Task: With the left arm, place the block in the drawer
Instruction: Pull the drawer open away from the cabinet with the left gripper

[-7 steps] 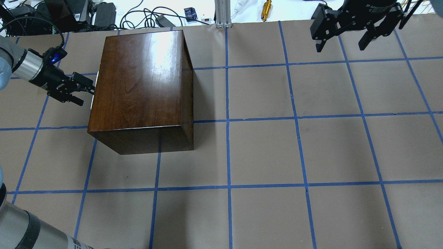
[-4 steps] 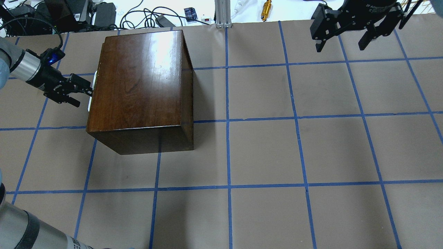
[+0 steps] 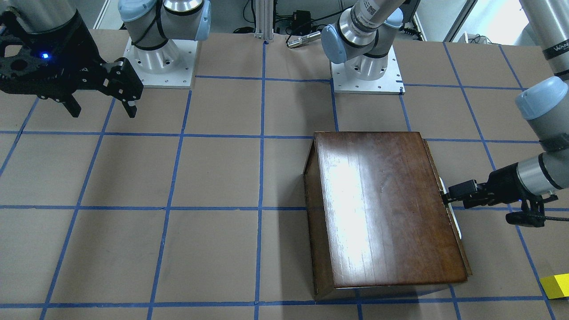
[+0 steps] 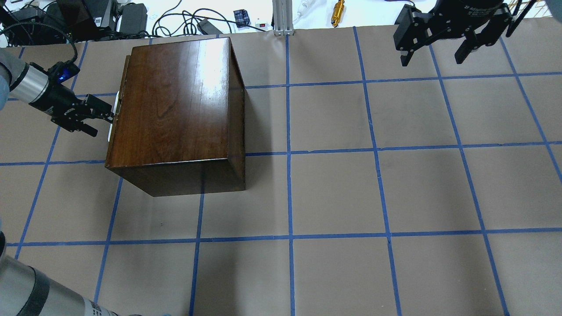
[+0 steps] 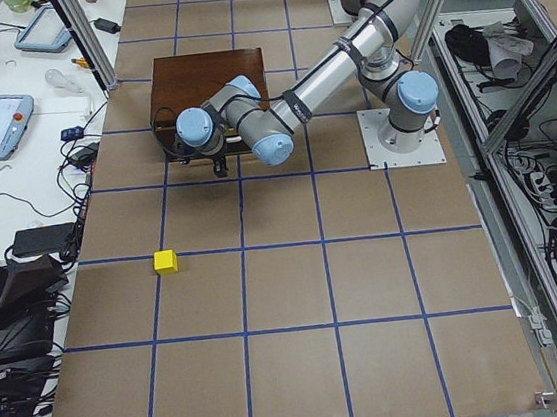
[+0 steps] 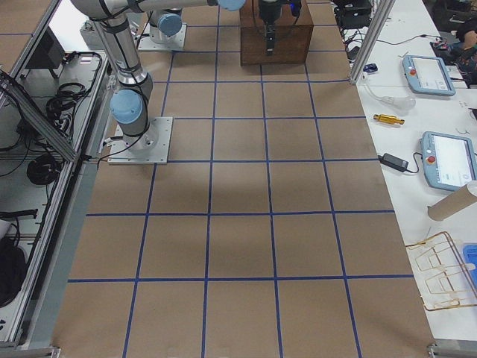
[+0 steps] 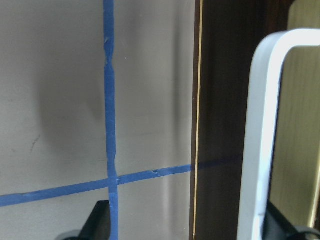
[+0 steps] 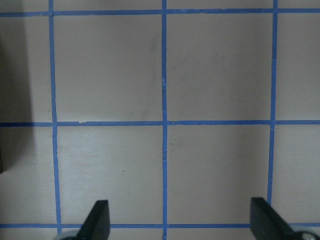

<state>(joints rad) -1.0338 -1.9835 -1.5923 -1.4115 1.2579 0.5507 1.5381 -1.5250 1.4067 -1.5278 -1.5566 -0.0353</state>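
My left arm (image 3: pixel 533 173) reaches in low along the table (image 4: pixel 333 193) to the end face of the dark wooden box (image 4: pixel 175 105). The left claw (image 4: pixel 104 123) is right at the white handle (image 7: pixel 265 125) on that face. From the wrist camera the jaws stand wide apart. The handle's bar lies just inside one finger (image 7: pixel 280 227), and the other finger (image 7: pixel 100 222) hangs over bare table beside a blue tape line (image 7: pixel 109 100). Nothing is clamped between them, and I cannot tell whether the near finger actually touches the bar.

The drawer (image 4: pixel 124 77) is out by a thin sliver only. From overhead its dark front panel shows as a narrow strip past the box's top edge on the handle side. I see none of its inside from any camera.

The block (image 5: pixel 166 262) sits on the table by itself, out beyond the handle end of the box and well apart from box and claw. It is just beside a tape line towards the operators' side. In the front-facing view it shows only at the frame's lower right edge (image 3: pixel 555 286).

The right claw (image 4: pixel 432 59) hangs above the table at the opposite far corner, jaws spread wide and holding nothing. Its wrist camera looks straight down on bare taped squares.
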